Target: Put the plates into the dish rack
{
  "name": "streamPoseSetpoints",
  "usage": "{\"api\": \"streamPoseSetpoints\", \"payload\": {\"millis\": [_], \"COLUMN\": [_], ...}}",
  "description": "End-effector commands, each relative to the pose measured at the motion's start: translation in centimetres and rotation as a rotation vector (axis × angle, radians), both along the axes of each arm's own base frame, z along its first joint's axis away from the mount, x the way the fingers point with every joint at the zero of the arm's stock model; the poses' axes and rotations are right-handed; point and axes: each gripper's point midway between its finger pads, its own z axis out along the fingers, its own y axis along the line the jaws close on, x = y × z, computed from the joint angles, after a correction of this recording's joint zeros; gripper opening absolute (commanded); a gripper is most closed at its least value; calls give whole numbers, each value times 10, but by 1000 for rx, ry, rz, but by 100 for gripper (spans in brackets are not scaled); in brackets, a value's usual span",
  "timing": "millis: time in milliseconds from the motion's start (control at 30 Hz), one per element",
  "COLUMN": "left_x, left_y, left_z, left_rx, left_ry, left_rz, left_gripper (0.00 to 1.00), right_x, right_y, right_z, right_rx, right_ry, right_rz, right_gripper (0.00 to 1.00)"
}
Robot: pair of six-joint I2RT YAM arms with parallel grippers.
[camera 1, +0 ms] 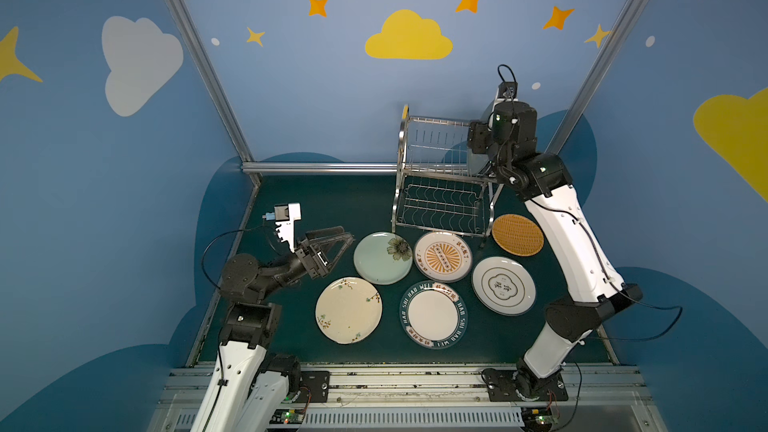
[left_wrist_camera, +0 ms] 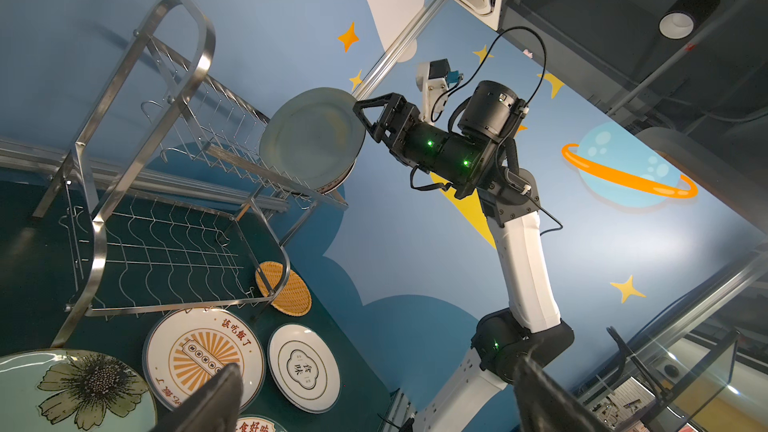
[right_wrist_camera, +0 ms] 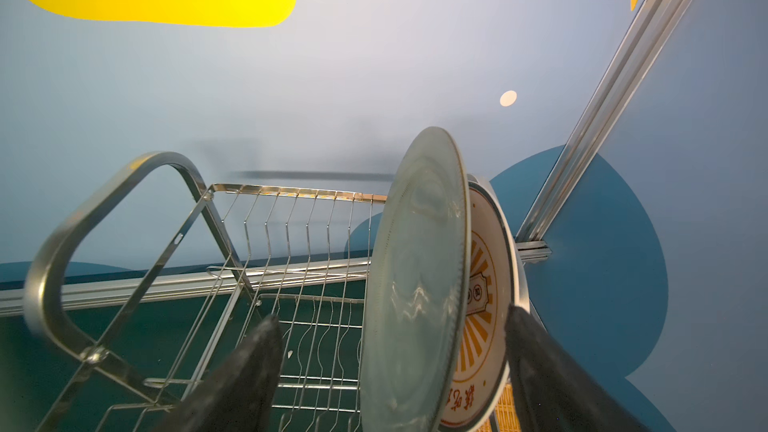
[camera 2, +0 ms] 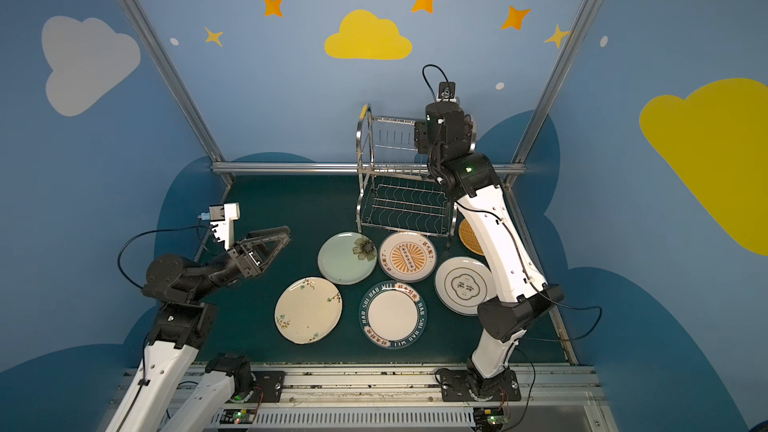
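The dish rack (camera 1: 399, 184) is set at the back of the table (camera 1: 332, 209), toward the right. At the right end of its upper tier a plain pale green plate (right_wrist_camera: 415, 284) is stood on edge in the slots. A racked sunburst plate (right_wrist_camera: 484, 305) is stood just behind it, face to face.

The right claw (right_wrist_camera: 390, 313) is held at these two plates with its fingers spread apart. In the right wrist view one finger (right_wrist_camera: 253, 367) is seen well clear of the plain plate's face, with rack wires showing in the gap. The other finger is seen beyond the racked sunburst plate's rim. Both plates are thus set between the fingers, and neither is clamped. In the left wrist view the same claw (left_wrist_camera: 365, 118) is seen at the plain plate's upper rim; whether it touches there cannot be told.

The left claw (camera 1: 345, 234) is held over the left part of the table with its fingers apart and nothing between them. A flower plate (camera 1: 380, 259) is laid flat just to its right.

Five more plates are laid flat in front of the rack:
- a second sunburst plate (camera 1: 442, 255);
- a woven orange plate (camera 1: 517, 234), just beside the rack's front right foot;
- a white emblem plate (camera 1: 503, 285);
- a teal lettered plate (camera 1: 433, 314);
- a cream blossom plate (camera 1: 348, 310).
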Motion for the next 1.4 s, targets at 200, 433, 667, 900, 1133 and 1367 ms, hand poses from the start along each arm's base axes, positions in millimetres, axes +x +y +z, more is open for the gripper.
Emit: {"api": "streamPoseSetpoints", "payload": {"millis": [200,433,667,900,1133,1367], "left_x": [6,24,41,-2,-34,-39], "left_y": [1,6,35,82,115,114], "left_z": [-5,-23,-110,-217,-282,-331], "left_rx": [18,51,219,368,301,246], "left_ry": [12,101,506,993,1194,1327], "left_rz": [15,78,322,551,786,818], "left_gripper": [100,100,100,100,98,94], "right_x": [-51,-90,-132,-163,-171,-175], "right_y": [15,33,47,64,78,88], "right_z": [12,-24,-93,-180,-235,-257], "right_rx": [50,92,158,209,250,302], "right_ry": [-11,79,197,312,365,382], "right_rz": [168,311,456,586,658,704], "right_gripper": [89,91,92,92,92,92]}}
